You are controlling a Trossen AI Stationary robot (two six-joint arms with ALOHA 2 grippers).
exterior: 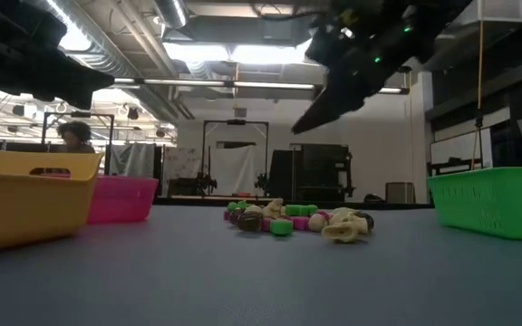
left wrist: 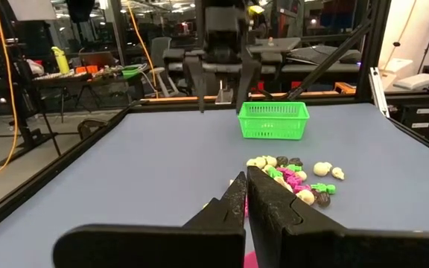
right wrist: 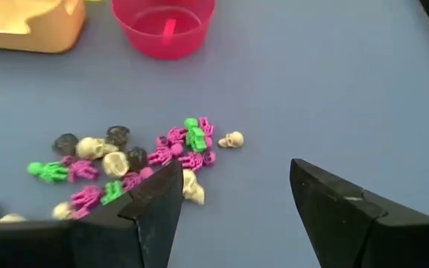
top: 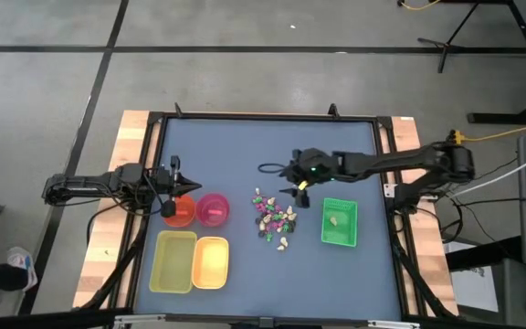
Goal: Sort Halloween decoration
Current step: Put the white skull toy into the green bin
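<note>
**Sorting's barely started, most of the pile is still loose**

Going left to right for you: your left gripper (top: 177, 172) sits at the left edge of the worktop (top: 245, 146), over the orange bowl (top: 179, 211), fingers pinched fully together with nothing in them. Next comes the pink bowl (top: 213, 209), and the yellow trays (top: 192, 261) sit in front of those. Mid-worktop is the Halloween decoration pile (top: 274, 217), still heaped loose. Just past it your right gripper (top: 298, 182) hovers above the far edge of the pile, jaws spread wide and empty. The green basket (top: 340, 223) is on the right.

Progress-wise, I'd say you're early: the top view shows a pale bit or two in the green basket, and the right wrist view shows just a plain pinkish-red strip in the pink bowl. Everything else is left.

The wrist views best let you pick out skulls, green and magenta figures and dark bits. The low view shows the pile lying flat, but bowl contents are hidden there
</note>
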